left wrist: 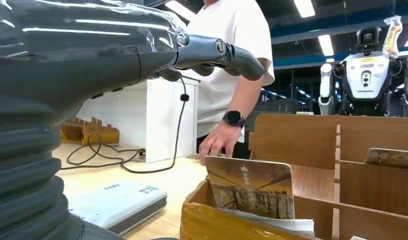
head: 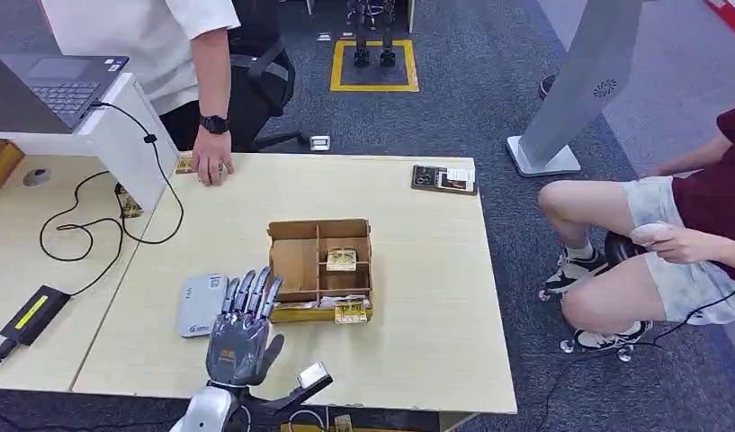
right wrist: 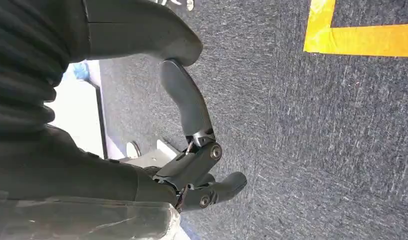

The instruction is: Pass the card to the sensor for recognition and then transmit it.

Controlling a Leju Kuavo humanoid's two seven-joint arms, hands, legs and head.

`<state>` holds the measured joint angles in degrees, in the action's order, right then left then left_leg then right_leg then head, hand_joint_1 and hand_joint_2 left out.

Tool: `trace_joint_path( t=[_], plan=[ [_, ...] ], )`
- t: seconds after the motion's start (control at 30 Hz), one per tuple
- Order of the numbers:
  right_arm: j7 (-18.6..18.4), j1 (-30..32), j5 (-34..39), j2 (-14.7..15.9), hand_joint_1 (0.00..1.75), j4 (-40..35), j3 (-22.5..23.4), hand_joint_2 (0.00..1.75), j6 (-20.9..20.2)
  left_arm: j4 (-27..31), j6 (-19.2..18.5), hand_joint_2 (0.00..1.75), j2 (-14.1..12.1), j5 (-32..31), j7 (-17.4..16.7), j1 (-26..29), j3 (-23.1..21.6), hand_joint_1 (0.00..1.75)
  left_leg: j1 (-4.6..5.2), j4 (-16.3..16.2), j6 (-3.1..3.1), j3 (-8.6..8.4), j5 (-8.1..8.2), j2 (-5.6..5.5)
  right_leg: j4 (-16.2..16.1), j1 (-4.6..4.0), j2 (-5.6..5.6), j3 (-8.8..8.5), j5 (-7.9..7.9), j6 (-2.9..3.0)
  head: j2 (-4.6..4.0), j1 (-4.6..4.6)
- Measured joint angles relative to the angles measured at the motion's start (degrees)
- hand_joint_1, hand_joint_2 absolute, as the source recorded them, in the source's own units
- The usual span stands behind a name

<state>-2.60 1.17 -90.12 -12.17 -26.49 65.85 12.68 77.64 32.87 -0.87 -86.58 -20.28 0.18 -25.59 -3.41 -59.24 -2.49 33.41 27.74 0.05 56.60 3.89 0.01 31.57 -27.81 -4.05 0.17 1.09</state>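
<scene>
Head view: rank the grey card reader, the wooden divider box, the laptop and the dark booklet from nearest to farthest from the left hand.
1. Grey card reader, right beside the left hand.
2. Wooden divider box, table centre.
3. Dark booklet, far right edge.
4. Laptop, far left on the white stand.

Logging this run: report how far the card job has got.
Done: nothing visible yet. In hand: the left robot hand hovers open between the grey sensor and the wooden box, holding nothing. Left: pick a card from the box, scan it, pass it on.
</scene>
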Motion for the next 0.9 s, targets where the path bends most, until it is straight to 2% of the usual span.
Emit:
trace_joint_path(
  t=[0.3, 0.77, 0.8, 0.83, 0.87, 0.9],
  plan=[
    [-0.33, 0.07, 0.0, -0.22, 0.0, -0.74, -0.11, 1.75, -0.17, -1.07, -3.43, 1.75, 0.02, -0.2, -0.44, 0.06, 0.26, 0.0, 0.0, 0.0, 0.0, 0.01, 0.0, 0.0, 0.0, 0.0, 0.0, 0.01, 0.0, 0.0, 0.0, 0.0],
    [-0.35, -0.1, 0.0, -0.22, 0.0, -0.57, -0.68, 1.75, 0.28, -4.0, -5.46, 1.75, 0.04, -0.09, -1.14, -0.27, 0.26, 0.03, 0.0, 0.0, 0.0, 0.0, 0.0, 0.0, 0.0, 0.0, 0.0, 0.01, 0.0, 0.0, 0.0, 0.0],
    [-0.33, -0.12, 0.0, -0.22, 0.0, -0.52, -0.79, 1.75, 0.39, -4.18, -5.49, 1.75, 0.04, -0.07, -1.16, -0.37, 0.26, 0.31, 0.0, 0.0, 0.0, 0.0, 0.0, 0.0, 0.0, 0.0, 0.0, 0.01, 0.0, 0.0, 0.0, 0.0],
    [-0.31, -0.16, 0.02, -0.22, 0.0, -0.42, -0.94, 1.75, 0.55, -4.39, -5.38, 1.75, 0.11, 0.02, -1.22, -0.45, 0.26, 1.57, 0.0, 0.0, 0.0, 0.0, 0.0, 0.0, 0.0, 0.0, 0.0, 0.01, 0.0, 0.0, 0.0, -0.02],
    [-0.31, -0.19, 0.0, -0.2, 0.0, -0.28, -1.01, 1.75, 0.72, -4.48, -5.18, 1.75, 0.13, 0.11, -1.22, -0.45, 0.26, 1.75, 0.0, 0.0, 0.0, 0.0, 0.0, 0.0, 0.0, 0.0, 0.0, 0.01, 0.0, 0.0, 0.0, 0.0],
    [-0.31, -0.21, 0.0, -0.17, 0.0, -0.15, -1.05, 1.75, 0.96, -4.55, -4.89, 1.75, 0.31, 0.39, -1.25, -0.45, 0.26, 1.75, 0.0, 0.0, 0.0, 0.0, 0.0, 0.0, 0.0, 0.0, 0.0, 0.01, 0.0, 0.0, 0.0, 0.0]
  ],
)
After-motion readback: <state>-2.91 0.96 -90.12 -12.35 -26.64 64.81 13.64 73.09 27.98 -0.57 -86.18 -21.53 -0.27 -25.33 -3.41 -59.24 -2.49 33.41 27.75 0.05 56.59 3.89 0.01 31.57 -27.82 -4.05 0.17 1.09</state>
